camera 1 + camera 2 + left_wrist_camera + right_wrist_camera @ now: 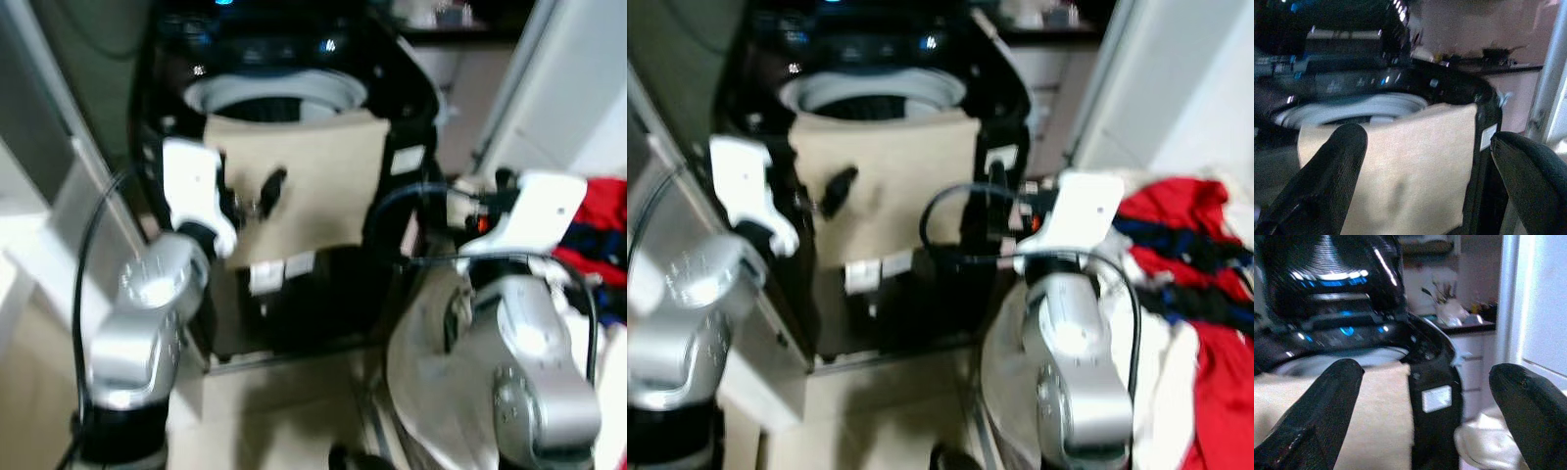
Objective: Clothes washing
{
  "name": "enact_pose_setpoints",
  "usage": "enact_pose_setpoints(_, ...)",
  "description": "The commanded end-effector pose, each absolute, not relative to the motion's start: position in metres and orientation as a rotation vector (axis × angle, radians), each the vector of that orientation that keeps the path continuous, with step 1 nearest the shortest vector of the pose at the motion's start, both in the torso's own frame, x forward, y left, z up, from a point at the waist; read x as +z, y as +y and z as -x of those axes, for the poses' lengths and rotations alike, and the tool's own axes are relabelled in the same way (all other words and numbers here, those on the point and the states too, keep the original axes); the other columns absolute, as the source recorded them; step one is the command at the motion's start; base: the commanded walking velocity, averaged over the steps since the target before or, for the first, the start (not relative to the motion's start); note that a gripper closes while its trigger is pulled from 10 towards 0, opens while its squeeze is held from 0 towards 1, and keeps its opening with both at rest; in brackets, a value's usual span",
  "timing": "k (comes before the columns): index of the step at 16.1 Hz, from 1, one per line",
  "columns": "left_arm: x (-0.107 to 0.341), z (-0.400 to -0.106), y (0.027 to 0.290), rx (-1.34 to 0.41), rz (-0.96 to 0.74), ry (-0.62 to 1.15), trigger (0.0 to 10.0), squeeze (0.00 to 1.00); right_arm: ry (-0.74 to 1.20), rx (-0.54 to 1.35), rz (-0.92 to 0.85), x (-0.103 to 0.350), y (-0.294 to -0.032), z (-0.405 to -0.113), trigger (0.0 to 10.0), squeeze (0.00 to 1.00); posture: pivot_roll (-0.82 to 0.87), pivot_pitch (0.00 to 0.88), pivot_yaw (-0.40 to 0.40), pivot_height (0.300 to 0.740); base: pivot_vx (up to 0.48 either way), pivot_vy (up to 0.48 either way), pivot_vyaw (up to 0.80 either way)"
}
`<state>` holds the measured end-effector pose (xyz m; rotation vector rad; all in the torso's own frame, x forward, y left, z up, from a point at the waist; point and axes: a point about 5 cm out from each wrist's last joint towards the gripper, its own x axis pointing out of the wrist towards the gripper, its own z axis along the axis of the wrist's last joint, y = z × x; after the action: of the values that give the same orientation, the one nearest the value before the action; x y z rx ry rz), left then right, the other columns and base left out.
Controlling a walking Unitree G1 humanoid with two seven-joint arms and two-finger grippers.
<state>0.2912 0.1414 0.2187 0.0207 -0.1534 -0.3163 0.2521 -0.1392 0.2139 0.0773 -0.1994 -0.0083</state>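
Left eye view puts the washer (294, 147) straight ahead of me, lid up, its pale drum ring (274, 96) showing, and a beige cardboard sheet flat on the washer's front face, below the drum opening. That sheet is not what my next move turns on: it lies forward of both arms, outside the washer, its long axis running down from the lip, so I judge it stays where it is and the laundry heap on the right goes into the drum. My left gripper (257, 196) is the nearer one, held in front of the washer right at the sheet's left part, fingers pointing at it; whether they touch the cardboard I cannot tell through the blur. In the left wrist view the two fingers (1322, 186) stand wide apart with the sheet between and beyond them, nothing clamped. My right gripper (991, 196) sits by the washer's right front corner, further from the sheet; the right wrist view shows its fingers (1317, 416) likewise spread wide and holding nothing, with the sheet's right edge off to one side. A heap of red, blue and white laundry (1185, 294) waits right of the washer, beside my right arm.
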Motion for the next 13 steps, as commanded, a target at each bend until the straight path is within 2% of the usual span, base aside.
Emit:
enact_pose_setpoints(1,0.226,-0.291,0.143,-0.301,-0.04,-0.185,10.0,0.0,-0.152,-0.055,-0.036,0.212,-0.146,-0.252,10.0,1.0,-0.08,0.0,0.0,0.74,0.0,0.0,-0.8)
enact_pose_setpoints(4,0.214,-0.289,0.144,-0.28,-0.08,-0.152,10.0,0.0,-0.09,-0.069,0.002,0.201,-0.15,-0.251,10.0,1.0,-0.09,0.0,-0.005,0.74,0.0,0.0,-0.8)
enact_pose_setpoints(11,0.213,-0.287,0.144,-0.278,-0.12,-0.144,10.0,0.0,-0.107,-0.054,-0.005,0.21,-0.149,-0.25,10.0,1.0,-0.09,0.0,-0.023,0.74,0.0,0.0,-0.8)
enact_pose_setpoints(13,0.214,-0.291,0.142,-0.291,-0.129,-0.146,10.0,0.0,-0.097,-0.064,-0.011,0.208,-0.147,-0.247,10.0,1.0,-0.1,0.0,-0.012,0.74,0.0,0.429,-0.8)
